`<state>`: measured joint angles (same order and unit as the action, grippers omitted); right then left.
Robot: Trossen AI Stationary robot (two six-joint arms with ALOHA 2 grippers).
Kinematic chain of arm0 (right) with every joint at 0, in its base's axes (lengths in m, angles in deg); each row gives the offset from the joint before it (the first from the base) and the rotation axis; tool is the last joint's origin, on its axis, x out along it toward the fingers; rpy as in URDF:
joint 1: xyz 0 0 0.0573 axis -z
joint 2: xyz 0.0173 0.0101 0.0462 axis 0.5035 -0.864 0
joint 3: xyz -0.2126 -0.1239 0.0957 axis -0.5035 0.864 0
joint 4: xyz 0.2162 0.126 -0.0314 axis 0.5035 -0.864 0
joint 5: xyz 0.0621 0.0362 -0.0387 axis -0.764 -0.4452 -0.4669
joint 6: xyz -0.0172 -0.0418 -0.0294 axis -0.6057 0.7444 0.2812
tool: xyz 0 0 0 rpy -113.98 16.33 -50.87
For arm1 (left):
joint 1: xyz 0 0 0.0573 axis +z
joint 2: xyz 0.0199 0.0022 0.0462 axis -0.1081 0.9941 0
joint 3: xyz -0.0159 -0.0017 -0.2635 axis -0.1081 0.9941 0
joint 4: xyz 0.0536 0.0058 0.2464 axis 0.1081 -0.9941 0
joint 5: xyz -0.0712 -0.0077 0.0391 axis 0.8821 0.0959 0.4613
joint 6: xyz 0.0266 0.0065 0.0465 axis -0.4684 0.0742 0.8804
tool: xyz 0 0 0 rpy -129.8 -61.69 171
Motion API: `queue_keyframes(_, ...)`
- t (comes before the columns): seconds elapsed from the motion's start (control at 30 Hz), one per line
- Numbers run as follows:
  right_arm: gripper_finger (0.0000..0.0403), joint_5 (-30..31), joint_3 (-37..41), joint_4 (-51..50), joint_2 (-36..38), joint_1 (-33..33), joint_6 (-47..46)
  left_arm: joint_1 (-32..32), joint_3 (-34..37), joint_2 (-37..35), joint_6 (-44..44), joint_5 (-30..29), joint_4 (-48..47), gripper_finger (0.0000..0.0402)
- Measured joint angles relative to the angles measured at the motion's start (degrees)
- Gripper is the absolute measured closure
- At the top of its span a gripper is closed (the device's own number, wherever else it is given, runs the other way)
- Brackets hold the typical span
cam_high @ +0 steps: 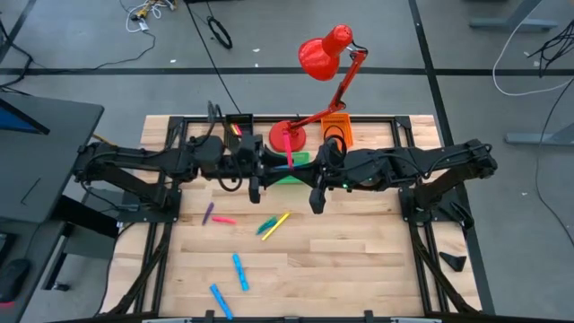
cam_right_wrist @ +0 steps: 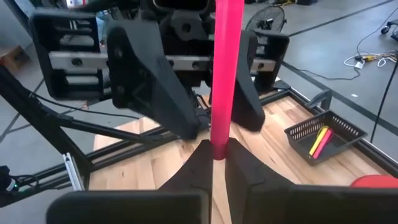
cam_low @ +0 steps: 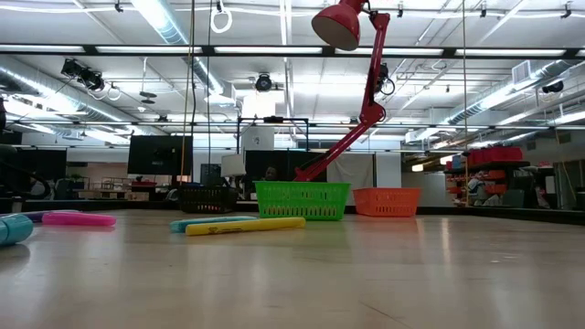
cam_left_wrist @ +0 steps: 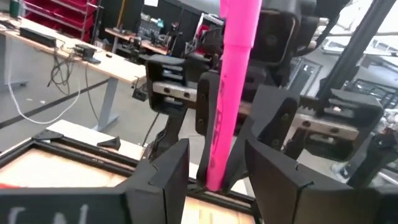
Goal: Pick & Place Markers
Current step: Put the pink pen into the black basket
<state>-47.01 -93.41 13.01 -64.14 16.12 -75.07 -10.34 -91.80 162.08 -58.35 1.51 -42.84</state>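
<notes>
A pink marker (cam_high: 288, 151) stands upright in the air above the table's far middle, over the green bin (cam_high: 291, 172). My right gripper (cam_right_wrist: 219, 149) comes from the table's right and is shut on it. My left gripper (cam_left_wrist: 217, 149) faces it from the left and is open. Its two fingers (cam_left_wrist: 165, 177) stand on either side of the marker's lower part (cam_left_wrist: 214, 168), and I see no touch. Other markers lie flat on the wood: purple (cam_high: 207, 213), pink (cam_high: 224, 220), a yellow, green and blue cluster (cam_high: 273, 224), and two blue ones (cam_high: 240, 271) (cam_high: 221, 301). My right gripper pinches the pink marker's lower end (cam_right_wrist: 219, 138) between its two fingers. The fingers come roughly level from the table's right and lie across the marker. The marker rises upright above the fingers, lifted clear of the table and the bins.
A red lamp (cam_high: 325, 52) stands on its round base (cam_high: 287, 136) at the far edge. It is flanked by a black bin (cam_right_wrist: 323, 134) holding a yellow and a pink marker and by an orange bin (cam_high: 336, 130). Bare wood (cam_high: 359, 260) lies at the near right.
</notes>
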Motion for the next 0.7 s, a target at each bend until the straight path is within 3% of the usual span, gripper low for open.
queue_keyframes(0.13, 0.0385, -0.04, 0.00, 0.20, 0.00, 0.00, 0.00, 0.00, 0.00, 0.02, -0.26, 0.68, 1.37, 0.0260)
queue_keyframes(0.43, 0.0385, -0.26, 0.00, 0.47, 0.00, -0.07, -0.11, 0.02, 0.00, 0.00, -0.18, 1.17, 4.28, 0.0368)
queue_keyframes(0.7, 0.0367, -0.22, 0.00, 0.59, 0.00, -0.26, -0.01, 0.02, 0.00, -0.02, -0.33, 1.38, 4.32, 0.0369)
